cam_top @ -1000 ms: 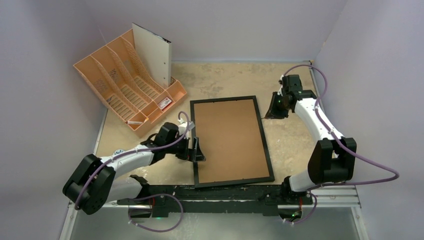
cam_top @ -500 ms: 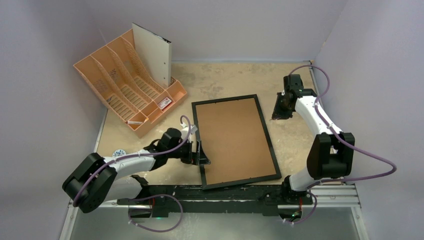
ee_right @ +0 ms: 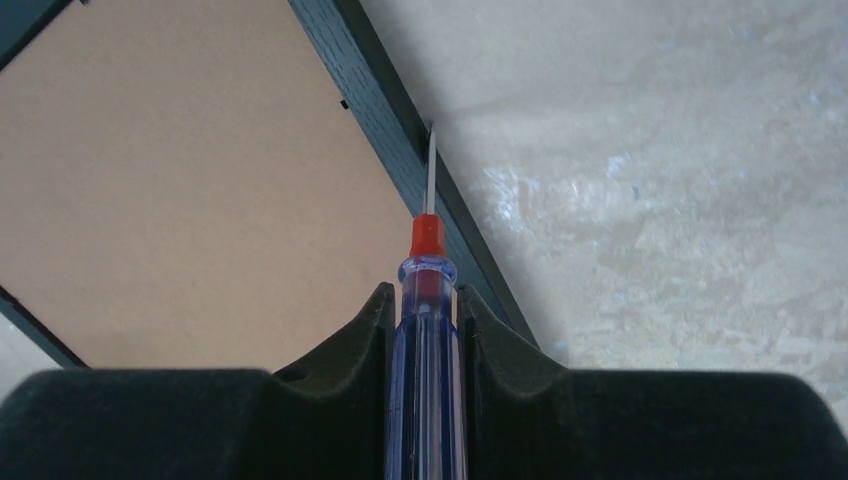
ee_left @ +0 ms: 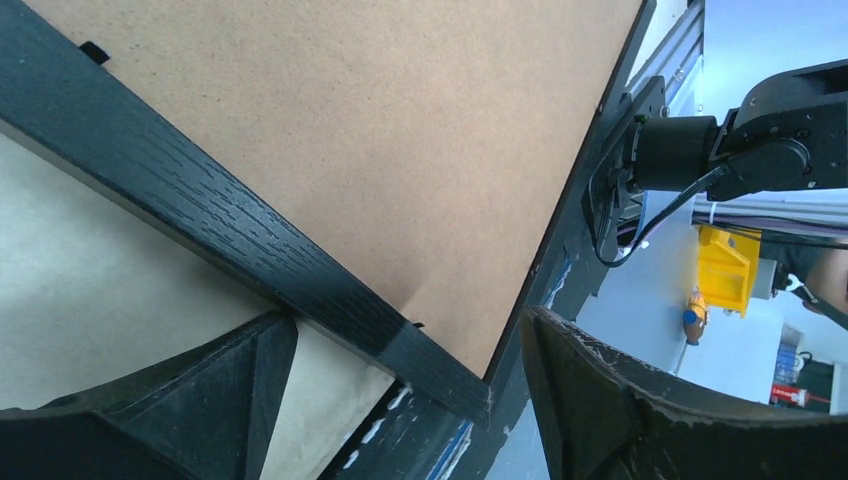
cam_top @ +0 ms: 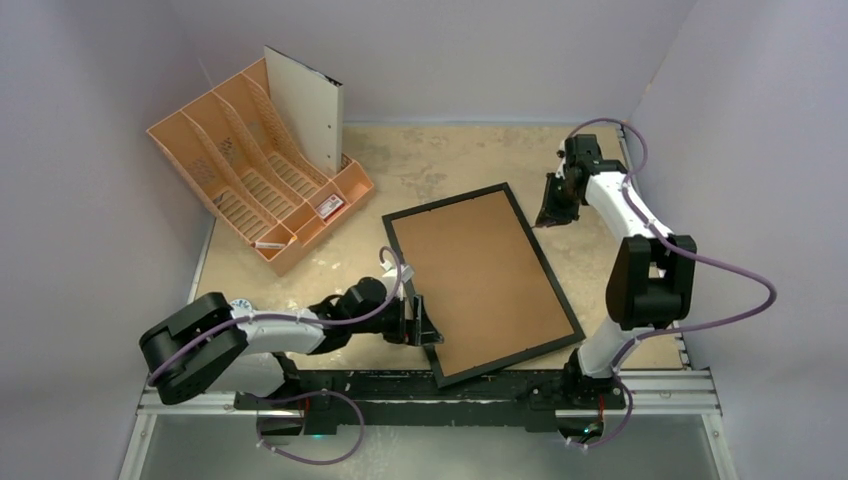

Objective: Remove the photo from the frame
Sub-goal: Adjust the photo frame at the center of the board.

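The frame (cam_top: 543,258) lies face down and askew on the table, its brown backing board (cam_top: 480,280) facing up. The photo is hidden beneath that board. My left gripper (cam_top: 420,325) is open at the frame's near-left corner. In the left wrist view the black rim (ee_left: 200,220) runs between the wide-apart fingers of the left gripper (ee_left: 408,320), with the left finger against its outer edge. My right gripper (cam_top: 553,212) is by the far-right corner. It is the right gripper (ee_right: 425,295) shut on a blue-handled screwdriver (ee_right: 425,380), whose thin tip meets the rim (ee_right: 370,90).
An orange file organiser (cam_top: 250,170) stands at the back left with a white sheet (cam_top: 305,110) upright in it. The black mounting rail (cam_top: 450,385) runs along the near edge, close to the frame's near corner. Walls close in on both sides.
The frame's near end has swung right, turning it counter-clockwise. My left gripper moved right and nearer with that corner. My right gripper shifted slightly farther back with the screwdriver.
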Controlling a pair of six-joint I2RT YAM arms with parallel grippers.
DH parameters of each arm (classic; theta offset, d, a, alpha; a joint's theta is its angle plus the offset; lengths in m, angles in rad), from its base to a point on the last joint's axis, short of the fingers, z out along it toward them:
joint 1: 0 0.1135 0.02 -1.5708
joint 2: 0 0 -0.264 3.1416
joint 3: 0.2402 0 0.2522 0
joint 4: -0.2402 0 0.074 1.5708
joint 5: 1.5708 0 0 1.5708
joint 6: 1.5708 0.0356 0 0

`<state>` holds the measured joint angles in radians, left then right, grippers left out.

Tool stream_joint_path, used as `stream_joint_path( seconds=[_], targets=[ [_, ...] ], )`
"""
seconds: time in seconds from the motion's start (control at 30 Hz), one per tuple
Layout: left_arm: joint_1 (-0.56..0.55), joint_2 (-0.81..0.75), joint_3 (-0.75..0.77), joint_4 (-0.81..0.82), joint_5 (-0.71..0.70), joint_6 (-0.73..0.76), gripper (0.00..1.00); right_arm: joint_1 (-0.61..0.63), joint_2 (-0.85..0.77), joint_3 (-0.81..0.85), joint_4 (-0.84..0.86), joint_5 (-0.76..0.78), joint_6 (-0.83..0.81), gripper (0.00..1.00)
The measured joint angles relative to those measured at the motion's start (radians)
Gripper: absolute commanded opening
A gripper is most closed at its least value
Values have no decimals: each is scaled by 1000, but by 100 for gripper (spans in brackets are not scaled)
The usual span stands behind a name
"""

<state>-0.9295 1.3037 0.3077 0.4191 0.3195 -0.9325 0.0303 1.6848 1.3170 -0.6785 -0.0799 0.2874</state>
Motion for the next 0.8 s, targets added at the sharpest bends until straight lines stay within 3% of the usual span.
stream_joint_path(
  seconds=[0.43,0.6,0.8],
  targets=[
    [-192,121,16,182,-145,-122,87,2,189,169,7,-125,-41,0],
    [-192,22,33,31,-224,-92,93,1,174,211,-18,-59,-18,0],
    [-21,-242,113,-263,-246,98,98,-74,-47,121,-23,26,49,0]
  ],
)
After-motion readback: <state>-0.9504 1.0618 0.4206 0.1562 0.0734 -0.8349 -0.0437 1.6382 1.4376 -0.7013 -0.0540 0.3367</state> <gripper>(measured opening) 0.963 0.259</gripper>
